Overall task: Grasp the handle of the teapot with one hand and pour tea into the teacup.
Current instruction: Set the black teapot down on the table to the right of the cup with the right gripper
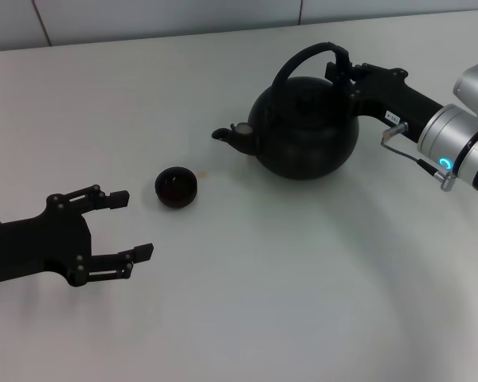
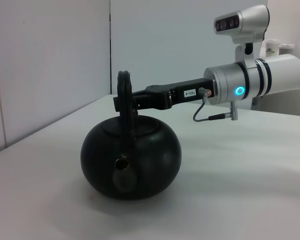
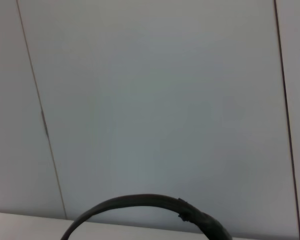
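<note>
Nearest the robot, at the left of the head view, the left gripper (image 1: 131,225) hovers low over the white worktop (image 1: 287,294) with its two black fingers (image 1: 111,197) spread wide apart and nothing between them; it points toward the middle of the worktop. Just beyond its fingertips and a little to the right sits the one teacup (image 1: 176,187), a small low black bowl standing upright on the worktop, apart from the gripper and apart from the pot. Farther on and to the right is the single teapot (image 1: 304,126), round and matte black, held just above the worktop with its short spout (image 1: 231,137) aimed left toward the teacup (a bare stretch of worktop lies between spout and cup). Its arched handle (image 1: 303,60) rises over the body, and the right gripper (image 1: 340,65) reaches in from the right edge and meets that handle at its upper right side; in the left wrist view the same gripper (image 2: 126,104) is closed around the upright handle (image 2: 124,82) above the pot's body (image 2: 150,155), the spout (image 2: 122,172) facing the camera. Behind it, the right arm's silver wrist shows a lit blue ring (image 1: 444,165). From the right wrist view only a dark curve of the handle (image 3: 140,202) shows against a pale panelled wall (image 3: 155,100). Counted: one teapot, one teacup, two grippers.
</note>
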Controlling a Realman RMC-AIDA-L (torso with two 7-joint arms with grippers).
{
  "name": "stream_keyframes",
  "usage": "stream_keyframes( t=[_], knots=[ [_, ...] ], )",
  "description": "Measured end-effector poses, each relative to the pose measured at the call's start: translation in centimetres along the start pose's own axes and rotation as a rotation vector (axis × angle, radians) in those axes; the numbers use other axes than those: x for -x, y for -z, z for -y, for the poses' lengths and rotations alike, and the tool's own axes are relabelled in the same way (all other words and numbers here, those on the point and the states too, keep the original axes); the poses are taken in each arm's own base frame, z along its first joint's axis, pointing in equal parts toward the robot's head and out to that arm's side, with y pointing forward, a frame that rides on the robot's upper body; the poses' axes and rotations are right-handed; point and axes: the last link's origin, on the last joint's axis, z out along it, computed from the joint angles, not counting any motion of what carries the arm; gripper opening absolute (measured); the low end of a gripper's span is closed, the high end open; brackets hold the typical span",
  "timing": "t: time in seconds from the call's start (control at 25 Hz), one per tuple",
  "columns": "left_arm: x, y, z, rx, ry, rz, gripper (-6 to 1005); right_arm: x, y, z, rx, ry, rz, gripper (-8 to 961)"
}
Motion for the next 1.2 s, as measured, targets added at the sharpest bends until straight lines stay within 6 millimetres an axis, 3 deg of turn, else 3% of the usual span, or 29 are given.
stream_keyframes(
  t=[0.92, 1.2],
  knots=[
    [0.0, 0.0, 0.0, -0.001, 0.0, 0.001, 859, 0.7, -0.3, 0.2, -0.006, 0.021, 0.015, 115],
    [0.0, -0.1, 0.0, 0.001, 0.0, 0.0, 859, 0.8, -0.4, 0.3, -0.009, 0.02, 0.02, 219]
  ],
)
